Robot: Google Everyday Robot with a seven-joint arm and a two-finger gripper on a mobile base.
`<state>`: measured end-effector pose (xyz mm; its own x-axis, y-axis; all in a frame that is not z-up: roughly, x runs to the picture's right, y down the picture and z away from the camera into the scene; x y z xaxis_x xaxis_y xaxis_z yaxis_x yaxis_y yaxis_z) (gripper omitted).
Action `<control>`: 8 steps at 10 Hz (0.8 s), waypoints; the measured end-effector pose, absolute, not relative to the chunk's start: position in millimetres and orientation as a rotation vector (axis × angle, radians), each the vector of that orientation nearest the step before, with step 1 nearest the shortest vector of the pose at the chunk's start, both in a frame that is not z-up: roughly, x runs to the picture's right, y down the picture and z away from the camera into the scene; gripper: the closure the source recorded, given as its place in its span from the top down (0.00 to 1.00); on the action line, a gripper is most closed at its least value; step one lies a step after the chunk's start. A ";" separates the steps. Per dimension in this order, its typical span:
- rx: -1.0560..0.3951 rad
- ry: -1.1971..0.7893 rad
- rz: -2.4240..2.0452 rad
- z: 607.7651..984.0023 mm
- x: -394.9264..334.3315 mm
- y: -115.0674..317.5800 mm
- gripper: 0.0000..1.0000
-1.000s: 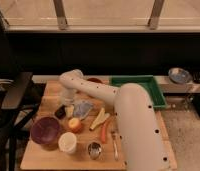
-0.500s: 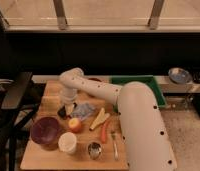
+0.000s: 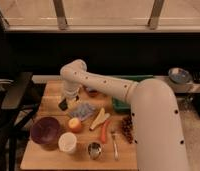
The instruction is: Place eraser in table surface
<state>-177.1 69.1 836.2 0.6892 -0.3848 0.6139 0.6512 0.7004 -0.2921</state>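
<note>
At the rear left of the desk [image 3: 43, 160], the gripper [image 3: 68, 100] hangs low over the planks. The eraser [image 3: 63, 105] is right at its tip, but I cannot tell whether it is gripped or let go. Bare wood runs from there to the left edge and back to the rear edge. To the right a blue-grey cloth [image 3: 83, 111] lies just beside the eraser. An apple [image 3: 74, 124] and a purple bowl [image 3: 45, 132] crowd the front. The green tray [image 3: 124, 102] lies well to the right, partly under the arm.
</note>
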 end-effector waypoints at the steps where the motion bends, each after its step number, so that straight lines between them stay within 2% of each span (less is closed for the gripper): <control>1: -0.502 -0.539 -0.609 831.3 -172.5 61.0 0.00; 8: -0.352 -0.560 -0.605 796.2 -165.5 22.9 0.00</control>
